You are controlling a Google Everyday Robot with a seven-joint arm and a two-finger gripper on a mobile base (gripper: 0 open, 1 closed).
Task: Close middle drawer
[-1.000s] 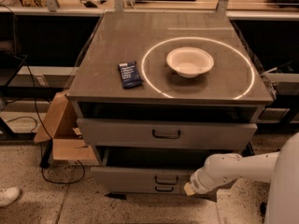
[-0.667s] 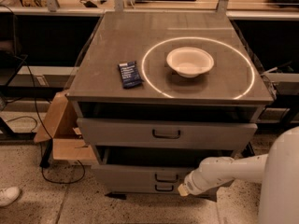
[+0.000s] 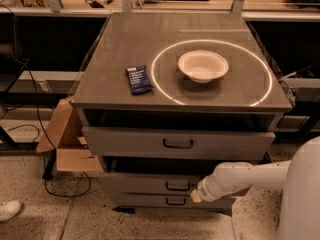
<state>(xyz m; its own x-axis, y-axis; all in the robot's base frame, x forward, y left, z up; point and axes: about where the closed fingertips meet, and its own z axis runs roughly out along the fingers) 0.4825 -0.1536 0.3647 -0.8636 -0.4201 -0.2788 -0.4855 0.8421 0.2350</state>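
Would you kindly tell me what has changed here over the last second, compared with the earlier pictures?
The white arm's tool has shifted a little left, low against the slim grey metal front of the middle drawer, and that front seems pushed slightly inward. The white bowl, the dark blue packet and the taller grey top drawer stayed put.

Grey cabinet (image 3: 125, 49), white bowl (image 3: 203, 65) inside a bright ring on top, dark blue packet (image 3: 138, 79) to its left, middle drawer (image 3: 145, 183) slightly out under taller top drawer (image 3: 130, 141), gripper (image 3: 195, 196) at its front's right part, cardboard box (image 3: 65, 134) far left.
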